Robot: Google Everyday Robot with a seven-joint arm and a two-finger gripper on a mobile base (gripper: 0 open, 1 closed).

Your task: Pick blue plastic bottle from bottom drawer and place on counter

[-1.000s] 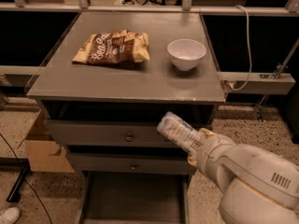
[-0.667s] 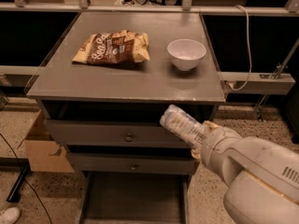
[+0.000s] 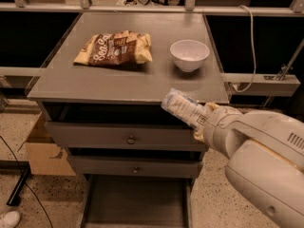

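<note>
The blue plastic bottle (image 3: 182,108) is held in the air, tilted, its free end just over the front right edge of the counter (image 3: 118,82). My gripper (image 3: 201,122) is shut on the bottle's lower end, at the end of the white arm coming in from the lower right. The fingers are mostly hidden by the bottle and the wrist. The bottom drawer (image 3: 95,204) is pulled open below the two knobbed drawers, and its grey tray shows nothing inside.
A brown chip bag (image 3: 114,49) lies on the counter's left half and a white bowl (image 3: 189,54) stands at its right. A cardboard box (image 3: 43,152) sits on the floor to the left. A white cable (image 3: 250,51) hangs at the right.
My arm has lifted the bottle up, from in front of the top drawer to the level of the counter's front edge.
</note>
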